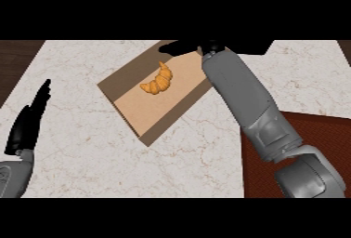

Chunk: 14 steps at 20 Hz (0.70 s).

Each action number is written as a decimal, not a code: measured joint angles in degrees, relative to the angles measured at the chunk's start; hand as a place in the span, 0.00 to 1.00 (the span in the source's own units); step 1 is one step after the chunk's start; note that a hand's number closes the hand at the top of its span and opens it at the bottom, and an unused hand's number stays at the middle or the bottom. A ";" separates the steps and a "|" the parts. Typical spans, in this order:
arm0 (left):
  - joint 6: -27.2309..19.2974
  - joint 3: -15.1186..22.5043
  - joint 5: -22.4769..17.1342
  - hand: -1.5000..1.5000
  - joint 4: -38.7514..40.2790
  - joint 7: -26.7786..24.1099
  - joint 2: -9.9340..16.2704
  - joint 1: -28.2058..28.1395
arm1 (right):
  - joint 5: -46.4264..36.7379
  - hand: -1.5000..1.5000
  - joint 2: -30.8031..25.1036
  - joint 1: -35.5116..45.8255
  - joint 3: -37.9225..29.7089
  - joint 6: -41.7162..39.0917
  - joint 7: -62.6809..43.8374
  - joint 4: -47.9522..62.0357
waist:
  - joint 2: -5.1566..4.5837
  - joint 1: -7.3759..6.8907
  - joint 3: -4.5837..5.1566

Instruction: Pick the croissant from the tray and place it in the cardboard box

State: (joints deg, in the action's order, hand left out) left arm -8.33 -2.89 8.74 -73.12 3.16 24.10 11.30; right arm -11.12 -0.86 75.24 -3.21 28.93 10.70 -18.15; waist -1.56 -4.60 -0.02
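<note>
The golden croissant (158, 81) lies inside the flat brown cardboard box (147, 116), in its far half. My right hand (184, 47) hovers beyond the box's far corner at the view's top, partly cut off by the edge. Its fingers stretch out to the left and hold nothing, a short way from the croissant. The grey right forearm (240, 93) crosses the box's right corner. A dark red-brown tray (315, 139) sits at the right with nothing visible on it, and the arm covers its left part. My left hand (27, 123) rests open at the left edge, fingers up.
The counter (82, 158) is pale marble. Dark wood flooring (17, 60) shows past its left edge and at the top right corner.
</note>
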 measured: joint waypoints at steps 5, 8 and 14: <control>-0.72 -0.30 0.41 0.50 -1.87 0.90 -0.45 -1.80 | 3.24 0.00 -3.69 -1.79 -4.04 -3.81 5.12 0.64 | 0.47 1.36 -0.01; -0.27 -1.14 0.06 0.50 -1.48 0.36 -0.19 -2.74 | 4.33 0.00 -7.42 -3.01 -5.48 -6.65 6.11 0.46 | 0.78 2.35 -0.01; -0.18 -2.13 0.44 0.50 -1.51 0.20 -0.15 -3.67 | 4.89 0.00 -14.87 -7.48 -6.56 -13.42 8.71 0.23 | 1.10 3.34 0.00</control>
State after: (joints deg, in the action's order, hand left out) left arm -8.51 -5.02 9.18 -74.64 3.36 23.95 7.63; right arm -6.23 -15.74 67.77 -9.77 15.51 19.42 -17.91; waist -0.46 -1.26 -0.02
